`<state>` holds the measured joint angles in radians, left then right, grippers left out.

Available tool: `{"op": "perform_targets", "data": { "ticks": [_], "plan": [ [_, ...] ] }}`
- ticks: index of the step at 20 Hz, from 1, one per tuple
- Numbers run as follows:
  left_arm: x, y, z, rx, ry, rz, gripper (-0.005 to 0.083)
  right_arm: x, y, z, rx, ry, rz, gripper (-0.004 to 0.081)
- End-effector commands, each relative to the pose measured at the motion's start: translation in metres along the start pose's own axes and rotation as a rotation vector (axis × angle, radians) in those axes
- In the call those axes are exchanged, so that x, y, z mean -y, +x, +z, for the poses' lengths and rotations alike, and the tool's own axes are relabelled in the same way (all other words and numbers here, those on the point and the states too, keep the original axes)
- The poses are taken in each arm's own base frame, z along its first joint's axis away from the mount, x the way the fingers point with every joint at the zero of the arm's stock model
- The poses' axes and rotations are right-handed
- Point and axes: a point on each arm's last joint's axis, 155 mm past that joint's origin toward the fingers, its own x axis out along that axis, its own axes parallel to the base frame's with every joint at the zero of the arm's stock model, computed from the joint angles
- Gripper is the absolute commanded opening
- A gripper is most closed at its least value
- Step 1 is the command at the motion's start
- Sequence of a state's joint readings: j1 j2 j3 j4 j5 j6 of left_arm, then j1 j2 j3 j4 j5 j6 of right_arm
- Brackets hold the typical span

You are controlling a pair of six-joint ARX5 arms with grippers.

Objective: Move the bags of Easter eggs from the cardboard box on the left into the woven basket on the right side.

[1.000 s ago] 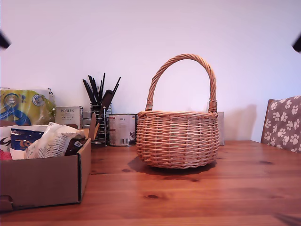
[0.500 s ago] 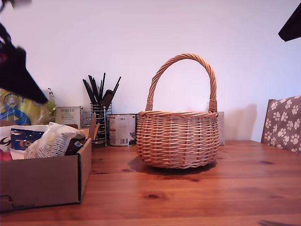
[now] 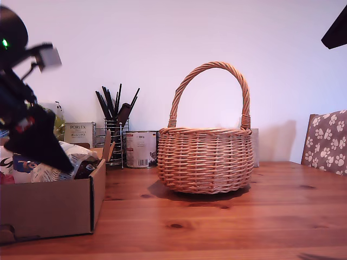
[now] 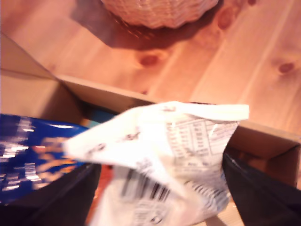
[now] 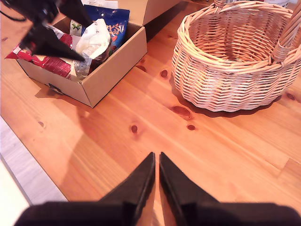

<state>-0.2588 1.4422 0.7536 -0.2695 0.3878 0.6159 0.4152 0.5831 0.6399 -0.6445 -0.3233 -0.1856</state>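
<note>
Spread wide, my first gripper [image 4: 160, 188] hangs over the cardboard box [image 3: 51, 208] at the exterior view's left, its fingers [image 4: 261, 193] on either side of a white bag of Easter eggs [image 4: 169, 155] without closing on it; a dark blue bag [image 4: 28, 150] lies just beside. High above the wooden table [image 5: 141, 117], my second gripper [image 5: 156, 162] has its jaws pressed together on nothing, well apart from the woven basket [image 3: 205, 157] at the exterior view's middle
</note>
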Motion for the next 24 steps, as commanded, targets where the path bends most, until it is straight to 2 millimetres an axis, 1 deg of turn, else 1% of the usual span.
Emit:
{"op": "perform_targets", "data": {
  "ticks": [1, 2, 3, 4, 6, 7, 8, 9, 13, 16, 19, 21, 22, 24],
  "plan": [
    [0.003, 0.009, -0.011, -0.032, -0.023, -0.022, 0.0764, -0.002, 0.0, 0.002, 0.003, -0.013, 0.008, -0.0013],
    [0.003, 0.012, -0.014, -0.045, -0.028, -0.026, 0.0749, -0.002, 0.0, 0.002, 0.003, -0.013, 0.008, -0.0013],
    [0.003, 0.012, -0.015, -0.046, -0.028, -0.026, 0.0695, -0.002, 0.0, 0.002, 0.003, -0.013, 0.008, -0.0013],
    [0.002, 0.012, -0.013, -0.041, -0.026, -0.023, 0.0598, -0.002, 0.0, 0.002, 0.003, -0.013, 0.008, -0.0013],
    [0.001, 0.009, -0.009, -0.033, -0.022, -0.017, 0.034, -0.002, 0.0, 0.002, 0.003, -0.013, 0.008, -0.0013],
    [0.0, 0.008, -0.007, -0.032, -0.022, -0.017, 0.0224, -0.002, 0.0, 0.002, 0.003, -0.013, 0.008, -0.0013],
    [-0.001, 0.006, -0.005, -0.031, -0.022, -0.017, 0.015, -0.002, 0.0, 0.002, 0.003, -0.013, 0.008, -0.0013],
    [-0.002, 0.004, -0.002, -0.029, -0.021, -0.016, 0.0117, -0.002, 0.0, 0.002, 0.003, -0.013, 0.008, -0.0013],
    [-0.006, -0.012, 0.015, -0.024, -0.018, -0.012, 0.0109, -0.002, 0.0, 0.002, 0.003, -0.013, 0.008, -0.0013],
    [-0.011, -0.031, 0.036, -0.003, -0.008, 0.002, 0.0109, -0.004, 0.0, 0.001, 0.002, -0.011, 0.016, -0.0013],
    [-0.018, -0.052, 0.065, 0.051, 0.017, 0.031, 0.011, -0.005, 0.0, -0.002, -0.009, 0.004, 0.022, -0.0013],
    [-0.013, -0.064, 0.088, 0.112, 0.033, 0.021, 0.011, -0.005, 0.0, -0.001, -0.006, 0.005, 0.022, -0.0013],
    [-0.007, -0.067, 0.1, 0.149, 0.036, -0.003, 0.011, -0.005, 0.0, 0.0, -0.005, 0.004, 0.021, -0.0013],
    [0.006, -0.068, 0.122, 0.218, 0.04, -0.043, 0.011, -0.005, 0.0, 0.0, -0.003, 0.004, 0.021, -0.0013]
  ]
}}
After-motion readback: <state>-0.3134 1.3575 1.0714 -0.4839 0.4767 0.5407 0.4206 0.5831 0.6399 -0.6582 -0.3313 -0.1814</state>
